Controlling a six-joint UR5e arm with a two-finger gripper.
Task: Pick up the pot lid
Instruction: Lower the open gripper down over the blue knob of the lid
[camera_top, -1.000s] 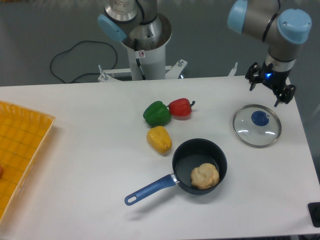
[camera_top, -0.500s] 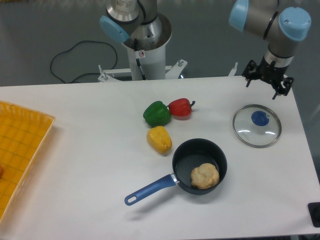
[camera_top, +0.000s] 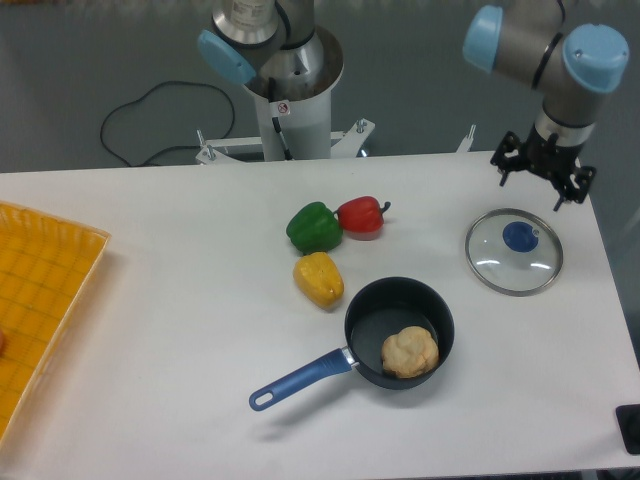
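Gripper (camera_top: 531, 190): is hanging near the pot lid, its two fingers spread apart with a gap between, pinching nothing.
Pot lid (camera_top: 513, 267): is lying on the table (camera_top: 200, 320), glass disc, blue knob (camera_top: 520, 237) facing up; gripper not touching it.
Pan (camera_top: 398, 330): is sitting near the lid, black inside, blue handle (camera_top: 300, 380) pointing away from the lid.
Pan contents: a tan lumpy piece (camera_top: 409, 352) is resting inside.
Peppers: green one (camera_top: 314, 228) and red one (camera_top: 361, 216) are lying side by side.
Yellow item (camera_top: 319, 279): is lying between green pepper and pan.
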